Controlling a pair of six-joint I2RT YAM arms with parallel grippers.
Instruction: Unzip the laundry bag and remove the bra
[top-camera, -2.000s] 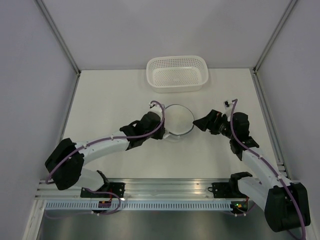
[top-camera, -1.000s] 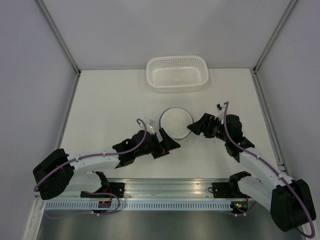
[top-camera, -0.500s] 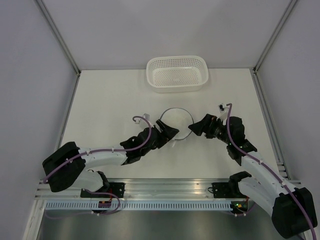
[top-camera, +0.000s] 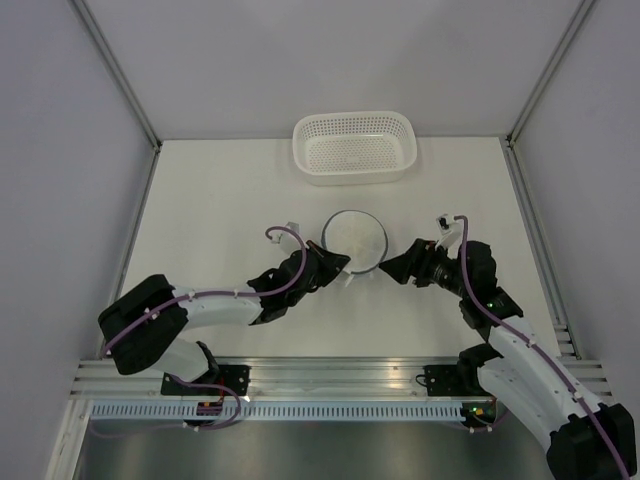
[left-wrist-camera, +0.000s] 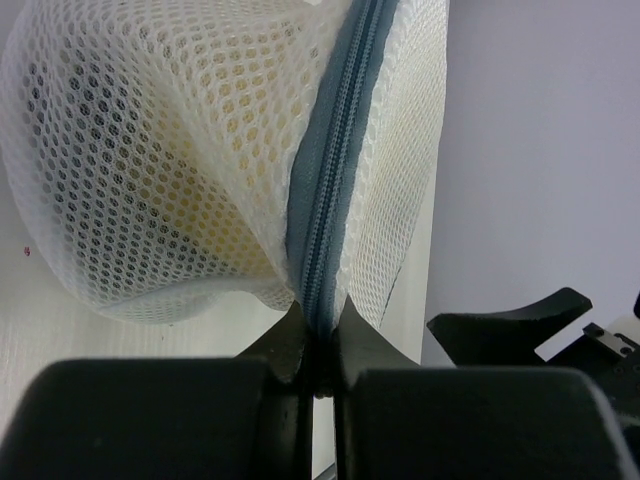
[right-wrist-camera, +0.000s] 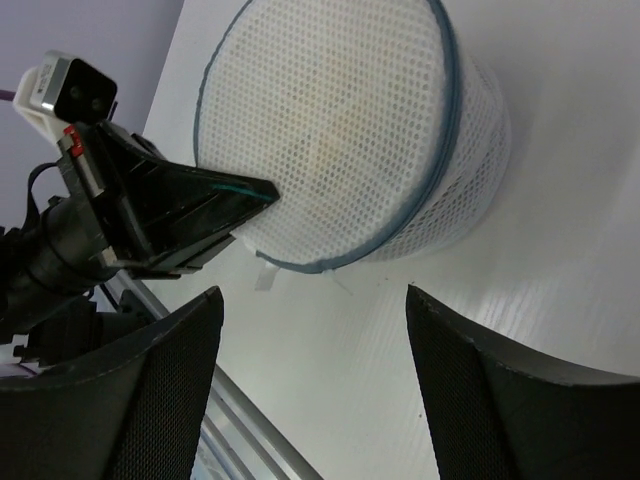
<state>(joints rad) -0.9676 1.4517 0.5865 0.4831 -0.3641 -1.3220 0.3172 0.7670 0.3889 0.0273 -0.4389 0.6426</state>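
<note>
Pinching the laundry bag (top-camera: 356, 238) by its zip (left-wrist-camera: 328, 190), the L tool (top-camera: 340, 268) has both fingers together w/ the grey-blue zip tape clamped between them. In the L wrist view that grip sits at bottom ctr, w/ white mesh bulging up on either side, and the zip is shut along the stretch in view. The bag is round and rests on the table (top-camera: 220, 200) at mid-frame of the top view, below the white basket (top-camera: 355, 148) and apart from it. The bra (left-wrist-camera: 215, 215) is inside the bag; only a pale yellow patch shows thru the mesh. The R tool (top-camera: 390, 268) is near the bag's right side w/ its fingers (right-wrist-camera: 480, 390) spread wide apart, holding nothing. In the R wrist view the bag fills the upper ctr, clear of both fingers, w/ the L tool at its lower-left rim.
</note>
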